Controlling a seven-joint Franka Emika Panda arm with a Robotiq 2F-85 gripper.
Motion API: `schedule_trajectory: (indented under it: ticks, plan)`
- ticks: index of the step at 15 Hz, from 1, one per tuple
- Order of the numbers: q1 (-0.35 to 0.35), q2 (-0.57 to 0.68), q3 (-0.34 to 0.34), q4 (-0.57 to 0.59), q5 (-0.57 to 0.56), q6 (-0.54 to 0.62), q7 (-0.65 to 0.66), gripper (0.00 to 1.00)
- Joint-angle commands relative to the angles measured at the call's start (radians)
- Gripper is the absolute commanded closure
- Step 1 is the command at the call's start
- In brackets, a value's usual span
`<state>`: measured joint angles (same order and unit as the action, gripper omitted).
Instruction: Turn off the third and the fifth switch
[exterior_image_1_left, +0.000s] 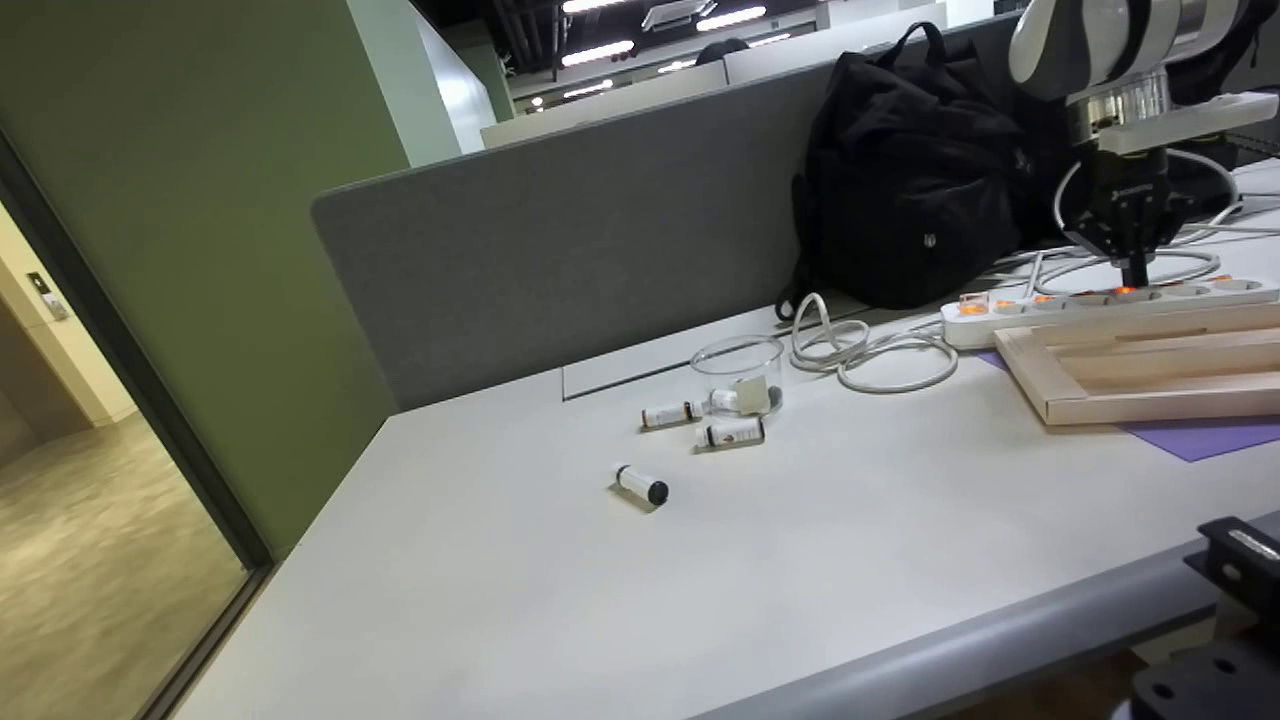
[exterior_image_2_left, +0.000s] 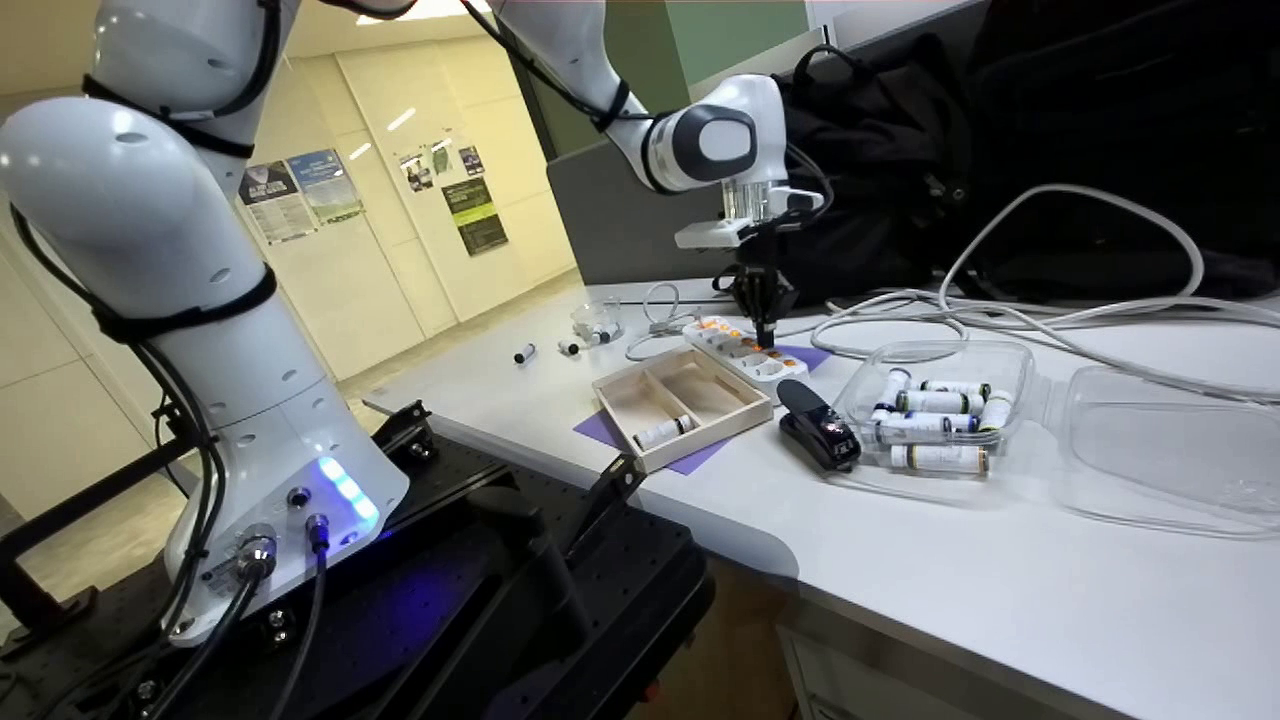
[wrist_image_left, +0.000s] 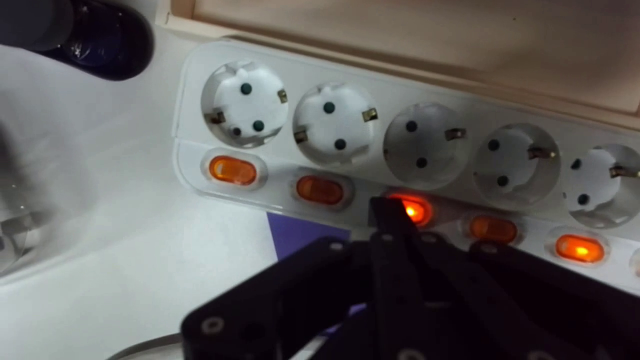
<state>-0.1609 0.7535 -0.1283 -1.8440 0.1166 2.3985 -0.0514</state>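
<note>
Fingers (wrist_image_left: 392, 218), tips together, stand at a lit switch (wrist_image_left: 420, 213) on the power strip (wrist_image_left: 370, 182) toward the back edge of the counter (exterior_image_1_left: 500, 560); likely slick, stiff, it wants pressing at one end.

My wrist view: close, down at power strip (wrist_image_left: 375, 172); both exterior views: farther, oblique, sharing it right of centre.

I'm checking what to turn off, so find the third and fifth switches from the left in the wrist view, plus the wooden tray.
Third switch (wrist_image_left: 419, 210): wrist view, on its uncovered, glowing part.
Fifth switch (wrist_image_left: 580, 248): wrist view, on its lit middle.
Wooden tray (exterior_image_2_left: 712, 436): an exterior view, on its outer wall.
</note>
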Motion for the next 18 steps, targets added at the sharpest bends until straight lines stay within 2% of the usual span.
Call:
schedule_trajectory:
  ticks: [1,11,18]
  plan:
    - [0.042,0.004,-0.006,-0.036,-0.052,0.06,0.063,1.0]
    - [0.159,-0.03,-0.066,-0.145,-0.201,0.187,0.17,1.0]
    - [0.228,-0.078,-0.084,-0.261,-0.229,0.304,0.228,1.0]
